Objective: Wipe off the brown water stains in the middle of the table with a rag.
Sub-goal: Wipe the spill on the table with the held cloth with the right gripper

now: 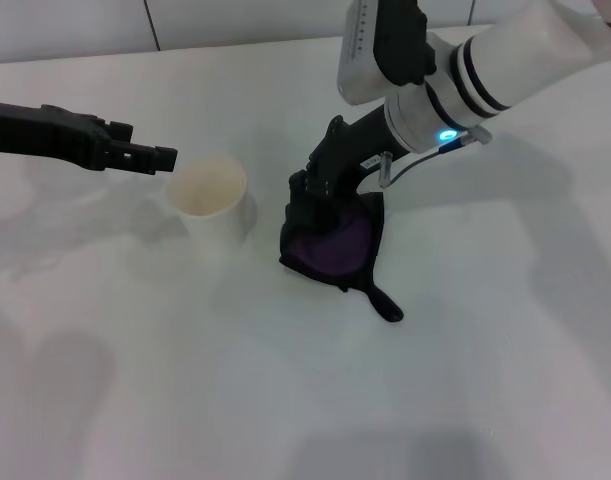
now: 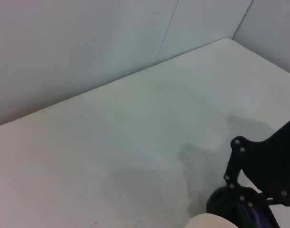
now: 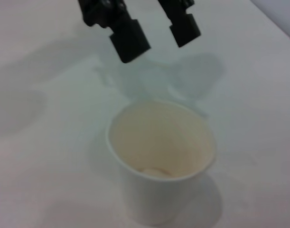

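Note:
My right gripper point(image 1: 310, 195) reaches down to the middle of the white table point(image 1: 465, 380) and is shut on the rag point(image 1: 333, 246). The rag is a dark cloth with a purplish inner side, bunched against the tabletop, with one corner trailing toward me. From the left wrist view, the rag point(image 2: 229, 204) shows under the right gripper's black linkage point(image 2: 266, 166). The brown water stains do not show in any view. My left gripper point(image 1: 153, 157) hovers at the left, just beside the cup's rim. The right wrist view shows the left gripper point(image 3: 156, 33) open and holding nothing.
A pale paper cup point(image 1: 211, 203) stands upright between the two grippers, just left of the rag. In the right wrist view the cup point(image 3: 161, 156) has a tan inside. A wall borders the table's far edge point(image 2: 111, 83).

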Action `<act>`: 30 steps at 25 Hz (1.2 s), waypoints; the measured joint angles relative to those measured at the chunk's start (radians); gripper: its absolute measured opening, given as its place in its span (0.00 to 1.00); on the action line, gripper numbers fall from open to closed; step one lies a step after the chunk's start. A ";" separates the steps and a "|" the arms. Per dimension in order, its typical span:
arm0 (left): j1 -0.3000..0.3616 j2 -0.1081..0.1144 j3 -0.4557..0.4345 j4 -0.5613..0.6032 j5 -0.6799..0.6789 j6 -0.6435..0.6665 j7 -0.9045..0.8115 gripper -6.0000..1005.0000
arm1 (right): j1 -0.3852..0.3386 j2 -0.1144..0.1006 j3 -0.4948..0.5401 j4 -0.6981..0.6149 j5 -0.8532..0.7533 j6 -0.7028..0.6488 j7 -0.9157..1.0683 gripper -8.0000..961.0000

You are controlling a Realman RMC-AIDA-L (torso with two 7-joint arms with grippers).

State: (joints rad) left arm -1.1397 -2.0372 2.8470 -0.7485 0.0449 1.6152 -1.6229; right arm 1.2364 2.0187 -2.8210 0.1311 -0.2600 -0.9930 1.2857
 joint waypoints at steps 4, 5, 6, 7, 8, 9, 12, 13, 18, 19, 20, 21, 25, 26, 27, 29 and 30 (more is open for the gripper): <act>0.000 0.000 0.000 0.000 0.006 -0.001 0.000 0.89 | 0.002 0.000 -0.001 0.002 -0.008 0.008 0.006 0.03; -0.001 0.000 0.000 0.000 0.007 -0.001 0.000 0.89 | 0.002 0.000 -0.001 0.005 -0.017 0.006 0.013 0.03; -0.001 0.000 0.000 0.000 0.008 -0.001 0.000 0.89 | 0.003 0.000 -0.002 0.006 -0.027 0.003 0.021 0.04; -0.001 0.000 0.000 0.000 0.009 -0.002 0.000 0.89 | 0.004 -0.002 -0.002 0.008 -0.039 -0.003 0.029 0.04; -0.001 0.000 0.000 0.000 0.009 -0.002 0.000 0.89 | 0.005 -0.003 -0.002 0.010 -0.048 -0.009 0.034 0.04; -0.001 0.000 0.000 0.000 0.009 -0.002 0.000 0.89 | 0.005 -0.004 -0.002 0.011 -0.054 -0.014 0.037 0.04; -0.001 0.000 0.000 0.000 0.010 -0.005 0.000 0.89 | 0.005 -0.005 -0.002 0.019 -0.072 -0.036 0.038 0.04; -0.001 0.000 0.000 0.000 0.010 -0.007 0.000 0.89 | 0.004 -0.005 -0.002 0.024 -0.077 -0.054 0.039 0.04; -0.002 0.000 0.000 0.000 0.010 -0.012 0.000 0.89 | 0.000 -0.006 -0.002 0.069 -0.088 -0.181 0.039 0.04; -0.002 0.001 0.000 0.000 0.010 -0.013 0.001 0.89 | -0.001 -0.006 -0.002 0.074 -0.088 -0.201 0.038 0.04; -0.002 0.001 0.000 0.000 0.011 -0.013 0.001 0.89 | 0.000 -0.006 -0.002 0.078 -0.088 -0.217 0.038 0.04; -0.002 0.002 0.000 0.000 0.011 -0.014 0.001 0.89 | 0.000 -0.006 -0.002 0.083 -0.088 -0.239 0.036 0.04; -0.002 0.003 0.000 0.000 0.012 -0.015 0.003 0.89 | 0.001 -0.006 -0.003 0.123 -0.089 -0.322 0.029 0.04; -0.002 0.003 0.000 0.000 0.012 -0.015 0.003 0.89 | 0.001 -0.006 -0.003 0.134 -0.089 -0.340 0.028 0.04; -0.002 0.003 0.000 0.000 0.012 -0.015 0.003 0.89 | 0.000 -0.006 -0.003 0.145 -0.090 -0.359 0.027 0.04; -0.002 0.003 0.000 0.000 0.012 -0.016 0.003 0.89 | -0.003 -0.006 -0.003 0.174 -0.091 -0.400 0.024 0.04; -0.002 0.003 0.000 0.000 0.012 -0.016 0.003 0.89 | -0.004 -0.006 -0.003 0.181 -0.092 -0.407 0.023 0.04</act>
State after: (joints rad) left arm -1.1413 -2.0340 2.8470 -0.7486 0.0570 1.5991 -1.6199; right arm 1.2319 2.0125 -2.8239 0.3121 -0.3518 -1.4004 1.3087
